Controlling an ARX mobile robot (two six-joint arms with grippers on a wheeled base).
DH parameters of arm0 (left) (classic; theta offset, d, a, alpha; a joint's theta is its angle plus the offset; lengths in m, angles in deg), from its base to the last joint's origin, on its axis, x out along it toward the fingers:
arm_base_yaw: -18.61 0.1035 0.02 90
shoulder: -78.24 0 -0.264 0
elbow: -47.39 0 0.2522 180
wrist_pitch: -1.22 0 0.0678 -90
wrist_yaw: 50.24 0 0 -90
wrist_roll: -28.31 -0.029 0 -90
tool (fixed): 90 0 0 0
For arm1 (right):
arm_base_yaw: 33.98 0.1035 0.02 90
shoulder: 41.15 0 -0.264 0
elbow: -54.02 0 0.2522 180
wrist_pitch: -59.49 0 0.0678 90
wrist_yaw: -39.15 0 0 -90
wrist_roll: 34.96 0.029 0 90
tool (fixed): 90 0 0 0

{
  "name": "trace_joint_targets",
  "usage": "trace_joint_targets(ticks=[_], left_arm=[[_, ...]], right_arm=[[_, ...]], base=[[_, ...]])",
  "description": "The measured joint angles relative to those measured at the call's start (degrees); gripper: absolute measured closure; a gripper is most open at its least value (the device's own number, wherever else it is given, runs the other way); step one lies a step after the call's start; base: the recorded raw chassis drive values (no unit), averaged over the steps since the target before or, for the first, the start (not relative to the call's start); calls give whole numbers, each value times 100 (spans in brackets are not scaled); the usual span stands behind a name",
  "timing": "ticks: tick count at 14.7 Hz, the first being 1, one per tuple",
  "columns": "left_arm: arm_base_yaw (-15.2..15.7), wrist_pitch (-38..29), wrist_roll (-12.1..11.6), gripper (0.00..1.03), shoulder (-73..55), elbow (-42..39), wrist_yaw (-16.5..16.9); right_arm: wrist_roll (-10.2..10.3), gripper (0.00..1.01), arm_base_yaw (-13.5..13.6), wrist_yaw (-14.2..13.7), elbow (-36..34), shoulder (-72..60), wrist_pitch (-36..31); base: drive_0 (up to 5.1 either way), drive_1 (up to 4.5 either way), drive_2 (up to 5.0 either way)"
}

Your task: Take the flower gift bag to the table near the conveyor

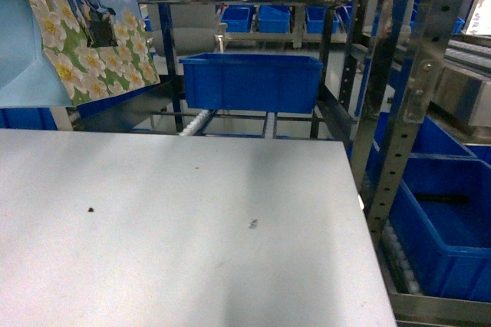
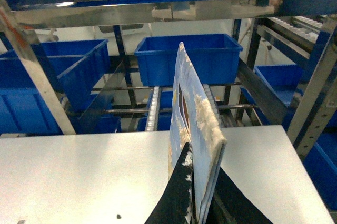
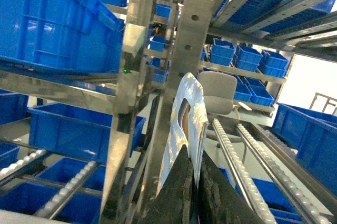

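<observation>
The flower gift bag (image 1: 73, 31) hangs in the air at the upper left of the head view, above the far left corner of the white table (image 1: 192, 219). Its daffodil front faces me and a plain pale-blue side is turned left. In the left wrist view I see my left gripper's closed fingertips over the table (image 2: 79, 171); the bag's lower edge hangs free. My right gripper (image 3: 193, 153) is shut among the conveyor (image 3: 184, 34) uprights. Neither gripper shows in the head view.
The steel conveyor (image 1: 414, 74) stands behind and to the right of the table, with white rollers (image 1: 196, 121). A blue bin (image 1: 252, 81) sits just beyond the table's far edge. More blue bins (image 1: 453, 227) lie low on the right. A grey chair (image 3: 218, 92) stands further back.
</observation>
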Motion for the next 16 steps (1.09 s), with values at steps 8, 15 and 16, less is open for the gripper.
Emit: trace_joint_targets(ticks=[8,15,16], left_arm=[[0,-2,0,101,0,0,-2],[4,-9,0,101,2,0,-4],[4,4,0,101,2,0,-2]], right_arm=[[2,99,2,4,0,-2,28],[2,99,2,2,0,2,-9],[0,99,0,0,0,0,39]], base=[[-500,246,246],[-502,244,244],[-505,241,241]])
